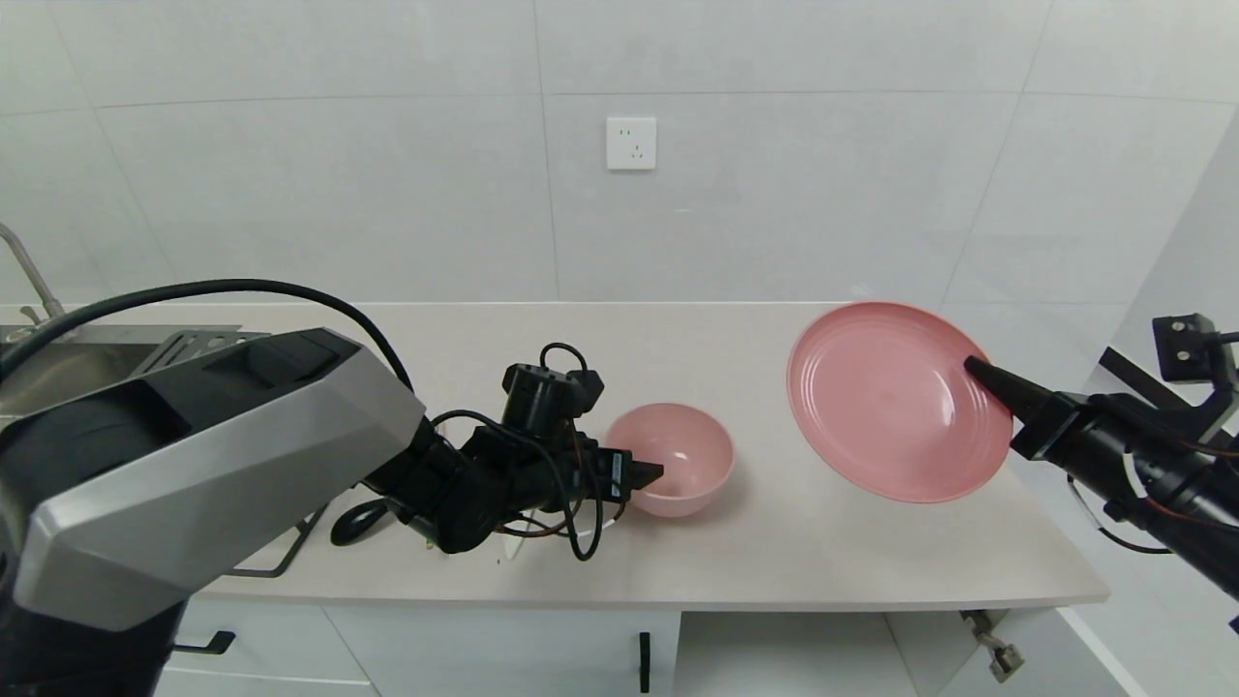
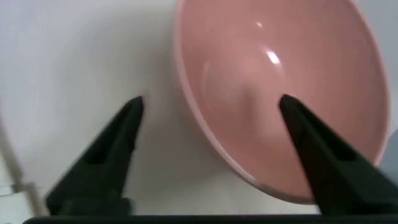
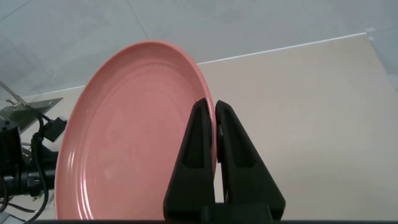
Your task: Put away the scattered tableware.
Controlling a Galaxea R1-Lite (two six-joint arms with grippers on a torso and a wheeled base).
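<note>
A pink bowl point(image 1: 670, 458) sits upright on the beige counter point(image 1: 774, 552), near its middle. My left gripper point(image 1: 647, 473) is open at the bowl's left rim; in the left wrist view one finger is inside the bowl point(image 2: 280, 93) and the other finger point(image 2: 124, 127) outside it, the gripper point(image 2: 210, 104) straddling the rim. A pink plate point(image 1: 895, 399) hangs tilted above the counter's right part. My right gripper point(image 1: 978, 371) is shut on the plate's right rim, and the right wrist view shows its fingers point(image 3: 214, 115) pinching the plate point(image 3: 130, 130).
A sink point(image 1: 58, 363) with a metal rack point(image 1: 189, 347) and tap lies at the far left. A dark utensil point(image 1: 356, 521) lies on the counter under my left arm. A tiled wall with a socket point(image 1: 631, 143) stands behind. The counter ends at right beneath my right arm.
</note>
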